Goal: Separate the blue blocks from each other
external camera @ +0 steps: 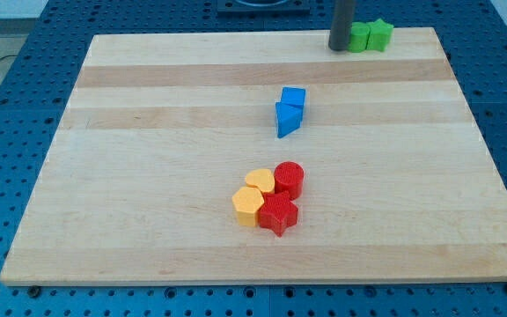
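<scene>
Two blue blocks touch each other near the board's middle, a little toward the view's top: a blue cube [294, 97] and, just below and left of it, a blue triangular block [286, 120]. My tip [339, 47] is the lower end of the dark rod at the view's top, right of centre. It stands well above and to the right of the blue blocks, apart from them, and right beside the left green block.
Two green blocks [370, 35] sit together at the board's top edge, touching the rod's right side. Below the blue pair lies a cluster: a red cylinder [289, 179], a red star-shaped block [278, 213], and two yellow blocks [259, 181] [248, 205]. The wooden board [148, 176] rests on a blue perforated table.
</scene>
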### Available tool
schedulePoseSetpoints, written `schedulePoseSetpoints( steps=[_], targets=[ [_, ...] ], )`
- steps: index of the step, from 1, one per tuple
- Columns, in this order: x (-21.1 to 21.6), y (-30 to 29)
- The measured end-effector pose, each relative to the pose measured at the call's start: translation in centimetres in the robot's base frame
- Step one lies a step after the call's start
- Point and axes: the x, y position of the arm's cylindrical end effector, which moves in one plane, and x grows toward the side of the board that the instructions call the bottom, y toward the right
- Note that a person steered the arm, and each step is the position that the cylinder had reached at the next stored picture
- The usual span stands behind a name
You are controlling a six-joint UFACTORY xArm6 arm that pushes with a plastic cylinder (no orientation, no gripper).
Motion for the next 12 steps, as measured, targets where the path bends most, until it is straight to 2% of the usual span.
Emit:
schedulePoseSetpoints(
  steps=[1, 2, 3, 4, 5, 6, 7, 8, 10, 11, 12],
  targets=[
    [0.3, -0.4],
    [4.9, -3.2],
    [12.7, 1.9],
    [17.0, 3.7],
    [17.1, -3.3],
    [19.8, -8.8],
    [23.3, -11.9],
    [20.6, -13.9],
    [12.7, -9.8],
    [10.2, -6.5],
    [9.4, -6.0]
  ],
)
